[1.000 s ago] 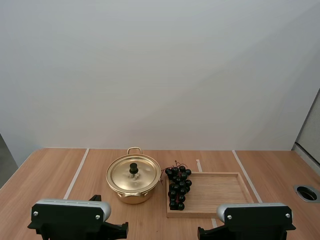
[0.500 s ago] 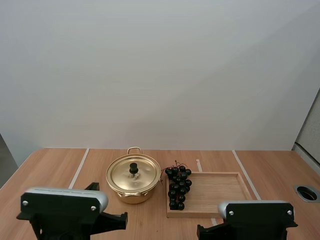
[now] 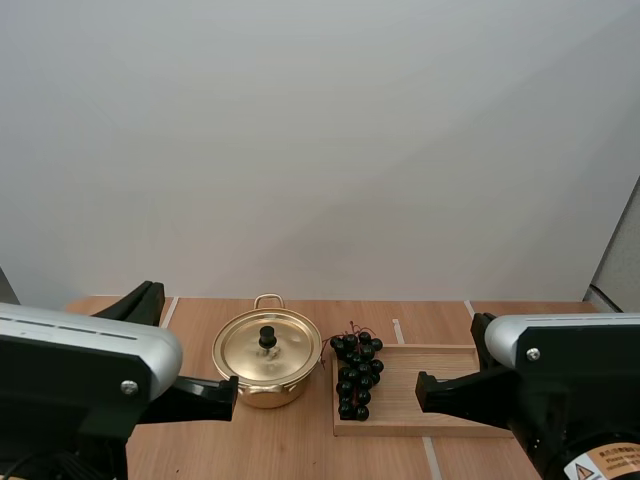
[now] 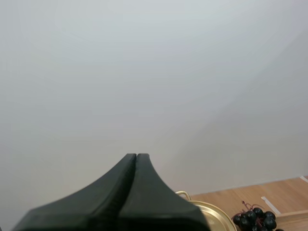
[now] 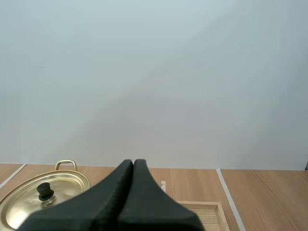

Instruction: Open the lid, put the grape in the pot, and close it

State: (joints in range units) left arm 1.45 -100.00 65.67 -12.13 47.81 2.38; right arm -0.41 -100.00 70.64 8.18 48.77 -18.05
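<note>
Both arms were up off the worktop. Our left gripper and right gripper each had fingers pressed together as 1 wedge, holding nothing. The pot stood on the worktop with its lid seated and the black knob at centre. The grapes lay at the left end of the wooden tray, just beside the pot. We judged the step to be reaching for the lid: spread the left gripper first, descend straight over the knob, pinch squarely, lift vertically.
</note>
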